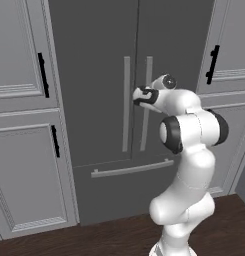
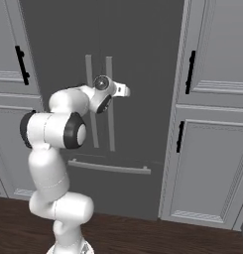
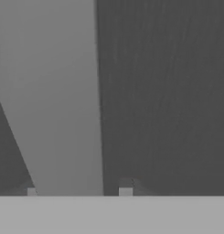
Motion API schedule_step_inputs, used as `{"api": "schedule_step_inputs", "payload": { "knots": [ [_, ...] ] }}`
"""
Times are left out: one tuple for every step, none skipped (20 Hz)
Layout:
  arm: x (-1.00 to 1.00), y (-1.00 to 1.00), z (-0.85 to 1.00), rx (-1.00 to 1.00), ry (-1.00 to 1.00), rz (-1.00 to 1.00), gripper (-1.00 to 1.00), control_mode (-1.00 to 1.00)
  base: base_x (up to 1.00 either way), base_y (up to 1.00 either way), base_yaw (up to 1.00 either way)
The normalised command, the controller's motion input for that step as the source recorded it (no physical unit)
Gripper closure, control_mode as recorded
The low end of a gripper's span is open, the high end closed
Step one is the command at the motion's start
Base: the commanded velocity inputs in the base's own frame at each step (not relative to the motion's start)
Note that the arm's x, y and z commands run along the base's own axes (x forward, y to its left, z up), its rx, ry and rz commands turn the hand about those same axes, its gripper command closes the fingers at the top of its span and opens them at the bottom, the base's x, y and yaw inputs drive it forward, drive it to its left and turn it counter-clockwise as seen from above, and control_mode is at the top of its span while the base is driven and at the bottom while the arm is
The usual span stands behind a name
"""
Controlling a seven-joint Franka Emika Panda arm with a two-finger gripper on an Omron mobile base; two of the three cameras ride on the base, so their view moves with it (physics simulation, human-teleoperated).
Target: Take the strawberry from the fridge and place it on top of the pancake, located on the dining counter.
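So the tall dark grey French-door fridge point(image 1: 94, 100) stands upright between light grey panelled cabinets, both doors shut. Two long light grey vertical handles run side by side along the middle seam, the left one point(image 1: 126, 102) and the right one point(image 1: 146, 107), with the bottom drawer's horizontal bar handle point(image 1: 131, 168) below them. Up close, one pale handle point(image 3: 58, 100) stands against the dark door face, slanted in that view.

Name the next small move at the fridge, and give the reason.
Probably pull back to swing the door open. The gripper has its fingertips either side of a light grey vertical handle, apparently closed on it, while the fridge doors are both shut and the strawberry would be inside.
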Motion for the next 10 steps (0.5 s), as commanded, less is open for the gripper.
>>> {"api": "schedule_step_inputs", "payload": {
  "knots": [
    [-0.97, -0.30, 0.02, 0.06, 0.02, -0.14, 1.00, -1.00, 0.00, 0.00, 0.00],
    [-1.00, -0.36, 0.06, 0.08, 0.03, -0.17, 1.00, -1.00, 0.00, 0.00, 0.00],
    [-1.00, -0.39, 0.11, 0.07, 0.06, -0.17, 1.00, -1.00, 0.00, 0.00, 0.00],
    [-1.00, -0.45, 0.11, 0.05, 0.10, -0.18, 1.00, -1.00, 0.00, 0.00, 0.00],
    [-1.00, -0.56, 0.11, 0.06, 0.10, -0.18, 1.00, -1.00, 0.00, 0.00, 0.00],
    [-1.00, -0.56, 0.09, 0.07, 0.10, -0.18, 1.00, -1.00, 0.00, 0.00, 0.00],
    [-1.00, -0.59, 0.04, 0.09, 0.07, -0.19, 1.00, -1.00, 0.00, 0.00, 0.00],
    [-1.00, -0.74, 0.00, 0.12, 0.03, -0.16, 1.00, -1.00, 0.00, 0.00, 0.00],
    [-1.00, -0.85, 0.00, 0.14, 0.02, -0.14, 1.00, -1.00, 0.00, 0.00, 0.00],
    [-1.00, -0.96, 0.00, 0.16, 0.02, -0.11, 1.00, -1.00, 0.00, 0.00, 0.00]
  ]
}}
